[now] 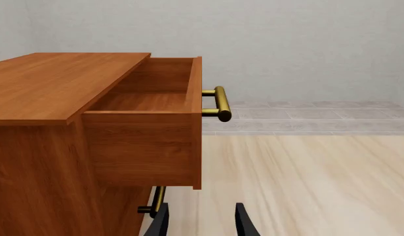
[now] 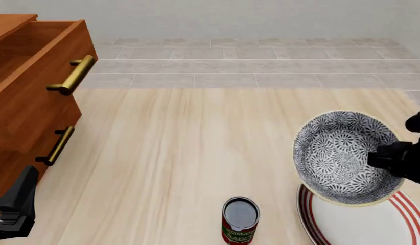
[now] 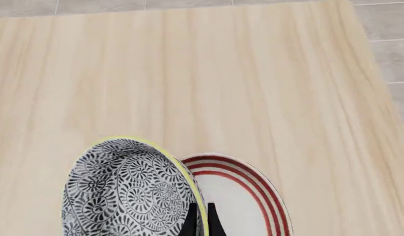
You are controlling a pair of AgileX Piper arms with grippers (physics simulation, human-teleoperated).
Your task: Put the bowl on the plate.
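**Spotter:** Where's the bowl, and who has it?

**Operator:** My right gripper [image 3: 199, 219] has it. In the right wrist view the fingers are pinched on the bowl's [image 2: 345, 157] pale rim, one finger inside and one outside, nearly together. In the front view the bowl hangs tilted, its patterned inside turned toward the camera, at the right side of the table [image 2: 196, 153].

**Spotter:** And the plate?

**Operator:** The plate [image 2: 363, 224] lies flat at the near right corner. The bowl's lower edge overlaps the plate's far rim in the front view; whether they touch I can't tell. So the bowl sits toward the plate's far edge rather than over its middle, and I judge the move left is a short pull toward me, levelling it, then down.

**Spotter:** Left arm?

**Operator:** The left gripper [image 1: 200, 221] is well away by the cabinet [image 2: 26, 102] with its open drawer [image 1: 149, 98]. Its fingers stand apart, holding nothing. The right arm is plainly the nearer one.

**Spotter:** Anything in the path?

**Operator:** The can [image 2: 240, 220] stands just left of the plate, clear of the bowl, I think
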